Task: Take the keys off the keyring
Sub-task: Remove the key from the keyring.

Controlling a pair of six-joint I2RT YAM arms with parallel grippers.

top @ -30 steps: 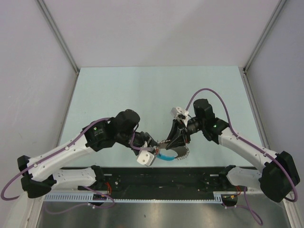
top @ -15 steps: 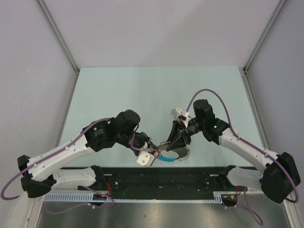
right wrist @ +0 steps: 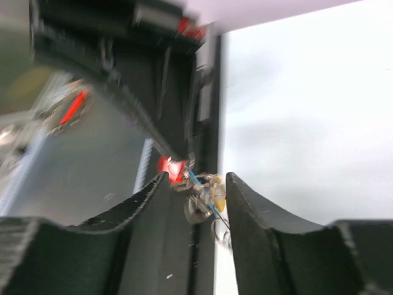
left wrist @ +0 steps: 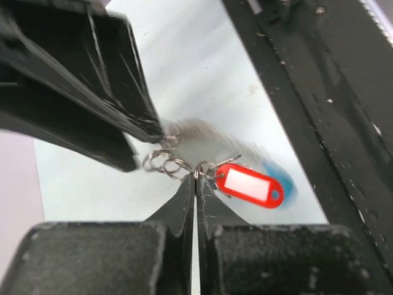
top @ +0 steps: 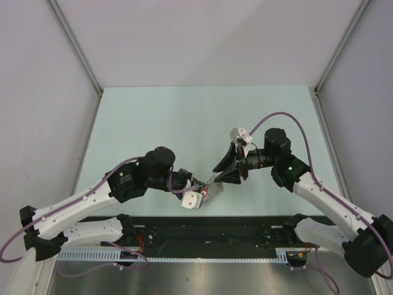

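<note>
Motion smear fills the right wrist view: the floppy silvery keyring [right wrist: 204, 195] between the tips of the right gripper [right wrist: 196, 177] is a blob, so whether they hold it cannot be told. From the left wrist, the bright blue arc [left wrist: 290, 185] behind the small red white-labelled tag [left wrist: 249, 184] is out of focus. From above, the links are too small to tell.

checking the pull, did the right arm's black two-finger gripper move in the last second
Yes. In the top view the right gripper has shifted away from the black base rail, toward the far side of the table.
</note>
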